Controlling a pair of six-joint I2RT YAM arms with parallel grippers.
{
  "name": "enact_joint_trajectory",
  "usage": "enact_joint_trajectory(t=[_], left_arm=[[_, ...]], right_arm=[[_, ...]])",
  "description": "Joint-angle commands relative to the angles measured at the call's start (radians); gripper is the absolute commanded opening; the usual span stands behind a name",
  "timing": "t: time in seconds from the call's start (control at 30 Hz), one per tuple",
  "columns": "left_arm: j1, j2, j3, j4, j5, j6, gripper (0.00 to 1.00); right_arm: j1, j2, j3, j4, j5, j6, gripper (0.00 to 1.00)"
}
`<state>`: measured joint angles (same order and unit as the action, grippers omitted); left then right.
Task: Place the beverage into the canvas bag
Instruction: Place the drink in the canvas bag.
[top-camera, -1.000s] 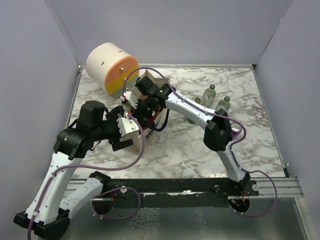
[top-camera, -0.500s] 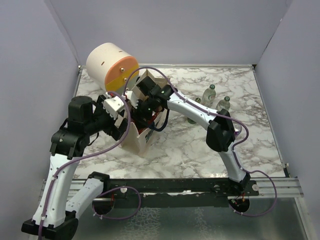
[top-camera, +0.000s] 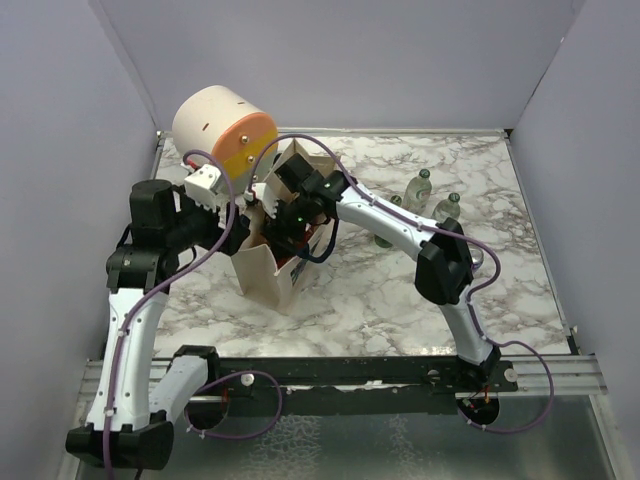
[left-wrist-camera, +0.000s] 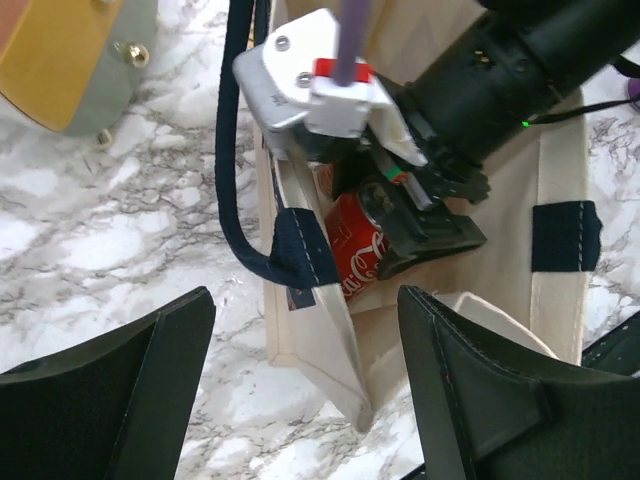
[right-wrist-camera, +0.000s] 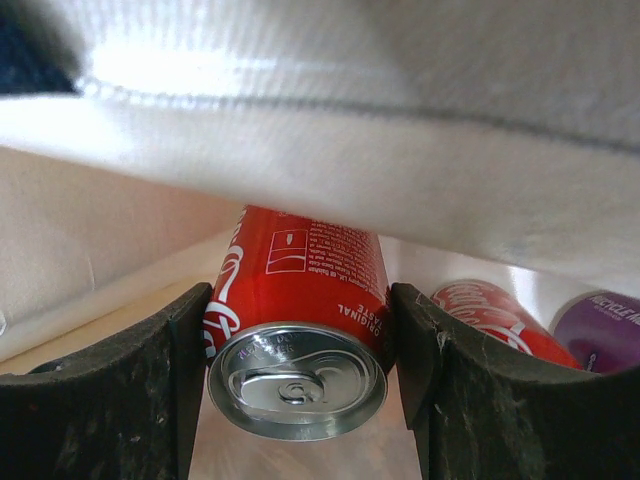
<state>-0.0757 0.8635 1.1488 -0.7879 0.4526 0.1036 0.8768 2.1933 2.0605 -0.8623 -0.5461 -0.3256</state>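
Observation:
The beige canvas bag (top-camera: 268, 278) with navy handles (left-wrist-camera: 240, 190) stands open in the middle left of the table. My right gripper (top-camera: 292, 220) reaches into its mouth, shut on a red cola can (right-wrist-camera: 300, 290); the jaws (right-wrist-camera: 300, 345) press both sides of the can, which lies low inside the bag. The left wrist view shows the same can (left-wrist-camera: 352, 252) under the right gripper (left-wrist-camera: 425, 220). My left gripper (left-wrist-camera: 300, 400) is open and empty, fingers wide apart either side of the bag's near corner (left-wrist-camera: 335, 350). In the top view it (top-camera: 238, 228) hovers at the bag's left rim.
A second red can (right-wrist-camera: 495, 315) and a purple can (right-wrist-camera: 605, 325) lie inside the bag. A cream-and-orange drum (top-camera: 222, 130) lies at the back left, close behind the bag. Three glass bottles (top-camera: 420, 186) stand at the right. Grey walls enclose the table.
My left arm has drawn back and to the left, away from the bag's near side, uncovering the bag. The right gripper has stayed in the bag's mouth with the can.

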Motion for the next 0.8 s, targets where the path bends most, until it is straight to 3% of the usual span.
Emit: enact_joint_trajectory(t=[0.0, 0.33, 0.47, 0.63, 0.67, 0.77], left_arm=[[0.069, 0.06, -0.02, 0.052, 0.141, -0.1, 0.74], [0.109, 0.145, -0.056, 0.091, 0.243, -0.099, 0.59], [0.11, 0.155, -0.062, 0.078, 0.25, -0.071, 0.39], [0.125, 0.159, -0.043, 0.088, 0.235, -0.074, 0.04], [0.13, 0.16, -0.036, 0.09, 0.234, -0.075, 0.0], [0.135, 0.165, -0.02, 0.101, 0.259, -0.068, 0.0]], right_arm=[[-0.001, -0.105, -0.028, 0.085, -0.056, 0.006, 0.01], [-0.002, -0.108, -0.025, 0.089, -0.022, -0.003, 0.01], [0.0, -0.078, 0.031, 0.028, 0.037, -0.002, 0.01], [0.001, -0.073, 0.032, -0.01, 0.081, -0.006, 0.01], [0.0, -0.07, 0.031, -0.015, 0.089, -0.006, 0.01], [0.001, -0.048, 0.044, -0.03, 0.102, 0.004, 0.01]])
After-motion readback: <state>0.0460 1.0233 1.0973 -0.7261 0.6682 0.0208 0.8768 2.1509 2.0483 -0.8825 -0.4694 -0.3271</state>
